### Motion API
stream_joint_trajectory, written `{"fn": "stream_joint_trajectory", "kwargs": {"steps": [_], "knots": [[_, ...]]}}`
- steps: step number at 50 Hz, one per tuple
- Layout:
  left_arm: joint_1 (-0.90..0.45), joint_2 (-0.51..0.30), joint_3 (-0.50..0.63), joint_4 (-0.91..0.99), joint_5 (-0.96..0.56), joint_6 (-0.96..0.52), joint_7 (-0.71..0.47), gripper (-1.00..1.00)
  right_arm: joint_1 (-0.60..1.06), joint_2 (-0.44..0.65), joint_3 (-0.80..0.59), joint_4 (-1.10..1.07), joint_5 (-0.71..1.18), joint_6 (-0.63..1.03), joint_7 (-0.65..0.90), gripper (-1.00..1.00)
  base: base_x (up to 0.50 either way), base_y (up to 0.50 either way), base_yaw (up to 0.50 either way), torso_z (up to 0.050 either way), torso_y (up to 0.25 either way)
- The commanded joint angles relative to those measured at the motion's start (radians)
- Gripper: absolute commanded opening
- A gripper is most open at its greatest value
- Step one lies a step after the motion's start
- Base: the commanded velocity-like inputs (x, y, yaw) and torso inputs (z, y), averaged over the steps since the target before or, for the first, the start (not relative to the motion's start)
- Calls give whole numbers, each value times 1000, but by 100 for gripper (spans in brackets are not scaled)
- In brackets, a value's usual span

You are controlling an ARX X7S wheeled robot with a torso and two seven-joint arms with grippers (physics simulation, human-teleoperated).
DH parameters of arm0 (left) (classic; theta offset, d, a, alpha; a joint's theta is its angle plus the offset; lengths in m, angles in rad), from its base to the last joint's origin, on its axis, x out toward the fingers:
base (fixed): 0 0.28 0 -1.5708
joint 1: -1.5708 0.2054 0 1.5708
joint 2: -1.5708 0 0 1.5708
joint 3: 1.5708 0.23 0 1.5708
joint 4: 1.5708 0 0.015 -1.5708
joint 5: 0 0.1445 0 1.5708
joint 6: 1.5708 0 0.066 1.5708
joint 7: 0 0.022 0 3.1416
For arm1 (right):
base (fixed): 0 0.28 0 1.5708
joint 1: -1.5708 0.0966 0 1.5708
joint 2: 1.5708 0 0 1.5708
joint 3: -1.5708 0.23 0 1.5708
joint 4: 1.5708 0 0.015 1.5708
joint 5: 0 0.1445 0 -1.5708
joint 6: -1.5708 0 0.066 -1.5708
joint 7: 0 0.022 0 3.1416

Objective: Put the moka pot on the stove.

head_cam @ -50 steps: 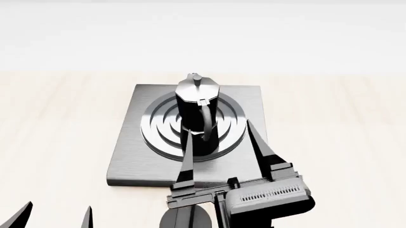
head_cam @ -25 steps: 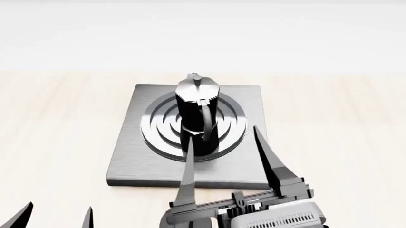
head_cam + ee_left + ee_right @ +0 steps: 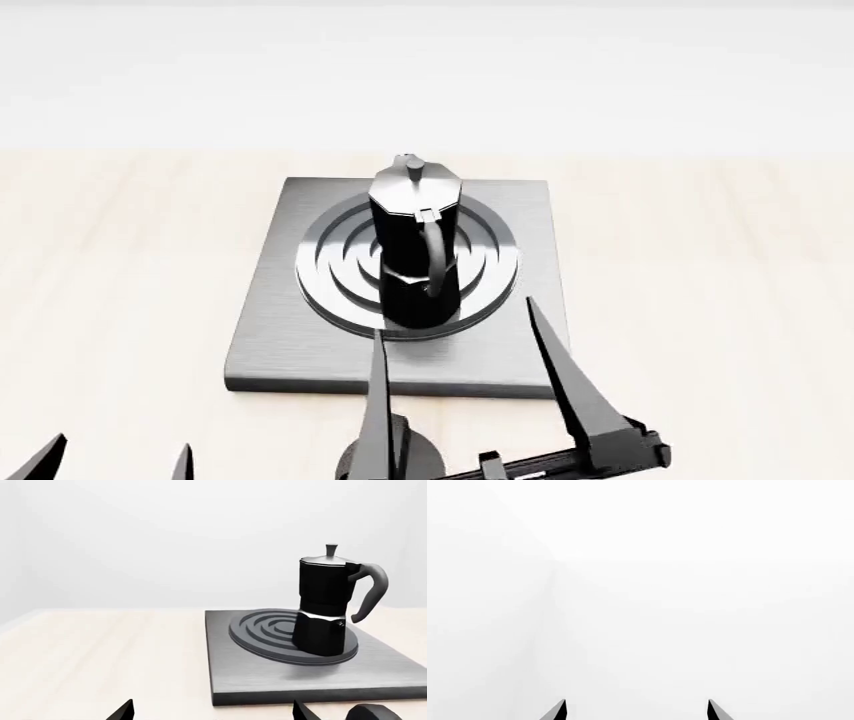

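Jaws of the right gripper (image 3: pixel 454 320) spread wide, released; moka pot (image 3: pixel 416 245) upright on the stove (image 3: pixel 267 340) burner

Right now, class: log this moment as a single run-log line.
moka pot: upright on stove burner | right gripper: open, empty, clear of pot | left gripper: open, empty

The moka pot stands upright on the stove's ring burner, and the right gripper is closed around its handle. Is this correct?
Not quite. The moka pot does stand upright on the stove, but the head view shows the right gripper open and clear of it.
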Motion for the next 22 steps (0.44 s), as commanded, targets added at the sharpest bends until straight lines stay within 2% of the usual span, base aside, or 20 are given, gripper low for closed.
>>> {"fn": "stream_joint_trajectory", "kwargs": {"steps": [1,22], "knots": [[24,2,-11,2,21,55,-9,100,-39,32,14,-117,-82,50,37,100,0,0,0,0,0],[29,-7,-11,20,20,57,-17,100,-65,61,38,-185,-113,68,71,100,0,0,0,0,0]]}}
